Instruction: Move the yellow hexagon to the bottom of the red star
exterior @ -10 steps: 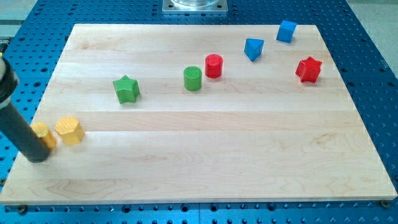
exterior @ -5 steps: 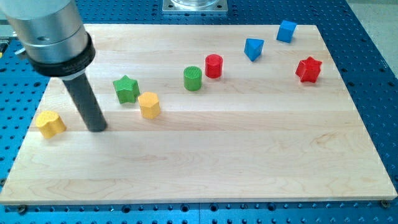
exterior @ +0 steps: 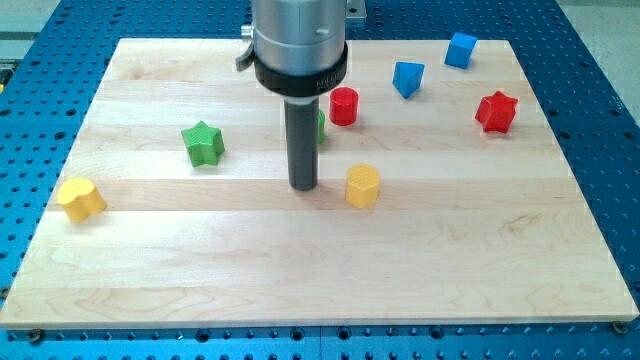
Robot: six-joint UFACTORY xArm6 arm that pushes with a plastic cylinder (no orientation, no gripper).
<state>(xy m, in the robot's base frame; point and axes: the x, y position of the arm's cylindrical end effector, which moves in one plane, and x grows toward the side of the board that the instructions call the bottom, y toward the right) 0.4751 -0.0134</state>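
Note:
The yellow hexagon [exterior: 362,186] lies near the board's middle. My tip [exterior: 303,186] rests on the board just to its left, a small gap away. The red star [exterior: 496,111] sits far off at the view's upper right, well above and right of the hexagon. The rod rises from the tip and hides most of the green cylinder [exterior: 320,125] behind it.
A red cylinder [exterior: 344,105] stands just above the hexagon's path, right of the rod. A blue triangular block [exterior: 407,77] and a blue cube [exterior: 460,49] lie at the top right. A green star [exterior: 203,142] and a yellow heart-like block [exterior: 80,198] lie at the left.
The yellow hexagon has slid from the far left edge to the board's middle. My tip has followed it rightward, staying on its left side.

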